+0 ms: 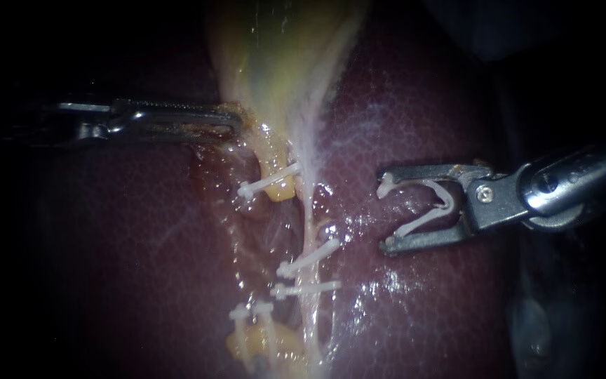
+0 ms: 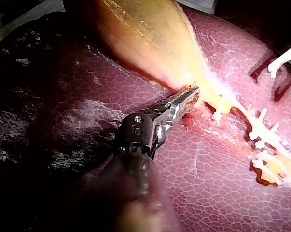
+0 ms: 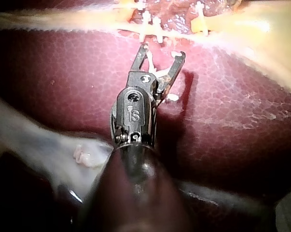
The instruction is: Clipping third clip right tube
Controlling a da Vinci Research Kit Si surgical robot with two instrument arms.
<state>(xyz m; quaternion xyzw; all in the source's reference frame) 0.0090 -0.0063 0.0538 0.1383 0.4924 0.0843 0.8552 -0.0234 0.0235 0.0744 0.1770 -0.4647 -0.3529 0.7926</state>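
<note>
Closest to the lens in the endoscope view, my right instrument [image 1: 384, 213] comes in from the right. Its jaws are spread wide yet holding: each bears on one leg of the loaded clip [image 1: 415, 224], which sits open between them. It hovers over the liver [image 1: 401, 119], near the right tube [image 1: 308, 210] but not touching it. That tube, the pale strand running down from the gallbladder [image 1: 282, 56], carries two clips [image 1: 310, 257] lower down. The bare stretch level with my jaws is, I judge, where the third belongs. My left instrument [image 1: 236, 123] reaches in from the left, jaws pinching the gallbladder at its narrow end.

From the left wrist, those jaws are pressed together on the yellow edge where the gallbladder tapers, and the clipped tubes run on beyond the tip. I judge this grip should hold steady so the tube stays taut.

From the right wrist, the jaws gape with the clip seated inside. The tube crosses ahead of them, with a strip of liver between. The set clips stand almost straight ahead.

To do this well, I should go in square to the tube and beside the set clips, not onto them. The tube should lie fully between the clip's legs, with the tips showing past its far side and clear of the neighbouring tube. Only then should I squeeze.
</note>
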